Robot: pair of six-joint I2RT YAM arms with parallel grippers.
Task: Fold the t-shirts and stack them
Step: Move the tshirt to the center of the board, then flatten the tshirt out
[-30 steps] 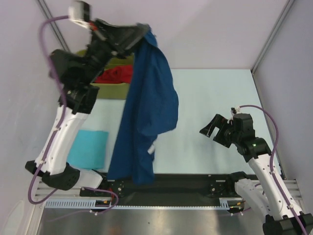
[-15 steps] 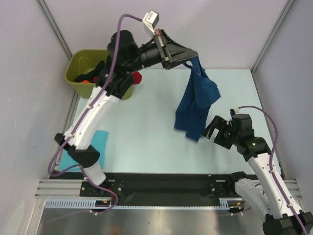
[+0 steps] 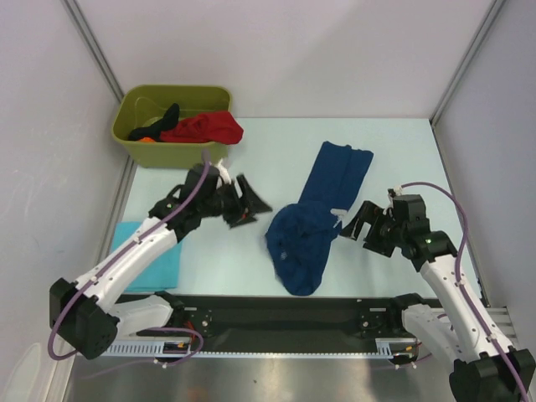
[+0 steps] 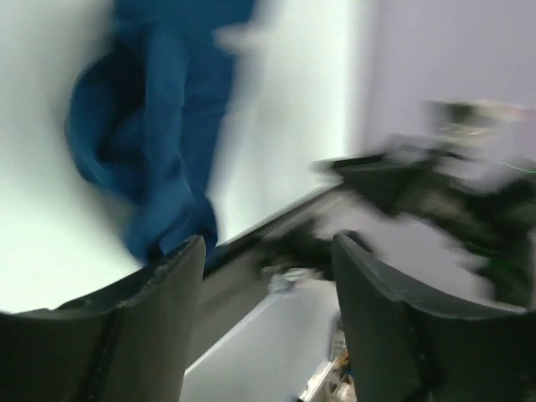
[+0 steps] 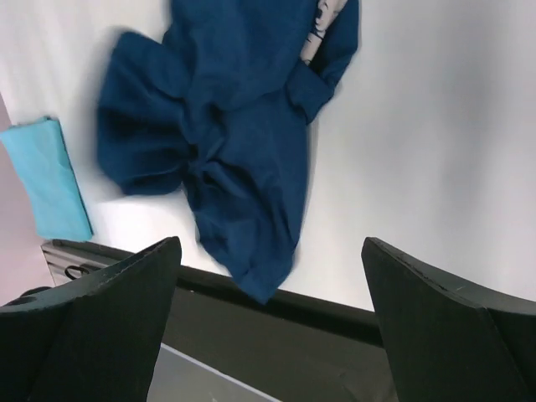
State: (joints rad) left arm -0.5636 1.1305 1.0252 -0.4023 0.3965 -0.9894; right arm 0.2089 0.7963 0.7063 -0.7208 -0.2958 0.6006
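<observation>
Navy tee (image 3: 311,219) now down on table (image 3: 394,151) centre, crumpled; second ago it hung from raised left arm. Left gripper (image 3: 254,206) at its 9 o'clock, fingers apart, empty: drop done, spreading likely next. Right gripper (image 3: 357,220) at 3 o'clock, fingers wide, empty. Right wrist view catches pale print (image 5: 314,38); left wrist view blurred. Only top view shows bin (image 3: 159,155) at 10 o'clock, red tee (image 3: 205,127) inside.

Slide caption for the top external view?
Navy t-shirt lies crumpled between left arm and right arm, jaws open; folded turquoise t-shirt at left, red t-shirt in olive bin.
</observation>
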